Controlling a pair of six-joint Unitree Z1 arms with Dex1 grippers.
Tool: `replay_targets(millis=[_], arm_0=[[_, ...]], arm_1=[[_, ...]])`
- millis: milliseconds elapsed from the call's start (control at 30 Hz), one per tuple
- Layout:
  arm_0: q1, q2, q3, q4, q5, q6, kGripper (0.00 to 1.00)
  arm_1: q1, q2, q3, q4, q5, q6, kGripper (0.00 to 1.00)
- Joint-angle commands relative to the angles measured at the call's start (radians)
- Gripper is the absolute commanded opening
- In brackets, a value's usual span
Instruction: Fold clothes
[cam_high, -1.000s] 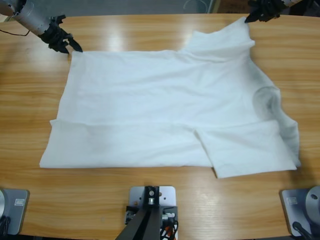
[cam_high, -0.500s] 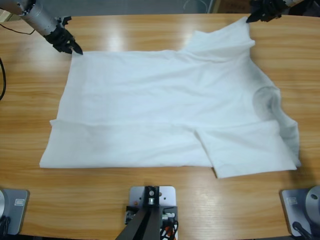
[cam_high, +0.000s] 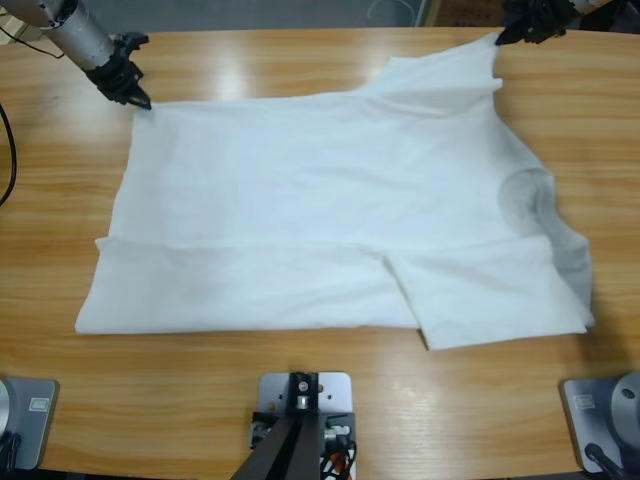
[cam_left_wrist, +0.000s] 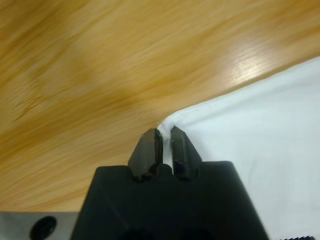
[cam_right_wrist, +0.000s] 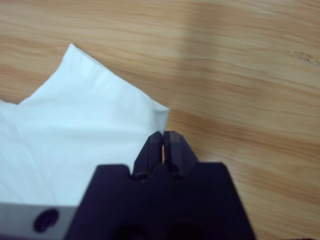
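Left end effector (cam_high: 143, 101) and right end effector (cam_high: 500, 38) clamped on T-shirt (cam_high: 330, 200) corners.

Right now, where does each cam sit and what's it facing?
High: fixed overhead, looks down on the table and T-shirt; both arms at the far corners.
Left wrist: along the left tool, pinching a shirt corner.
Right wrist: along the right tool, at a sleeve edge.
Shared: all views show shirt and tabletop.
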Motion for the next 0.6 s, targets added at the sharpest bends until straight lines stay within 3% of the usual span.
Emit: replay_targets(millis=[33,233,367,600], arm_0=[[0.004,0.063,0.005,0.041,0.015,0.008,0.0],[0.013,0.065,-0.015,0.075,-0.131,0.051,0.0],[0.006,0.061,-0.081,0.074,-0.284,0.018,0.0],[0.0,0.042,-0.108,0.103,-0.35,-0.052,0.0]], arm_1=[[-0.027,0.037,0.015,-0.002,-0.007,-0.013,0.0],[-0.028,0.02,0.018,0.022,0.028,0.002,0.0],[0.004,-0.018,0.007,0.151,0.066,0.021,0.0],[0.064,-0.114,0.108,0.253,0.2,-0.009,0.0]])
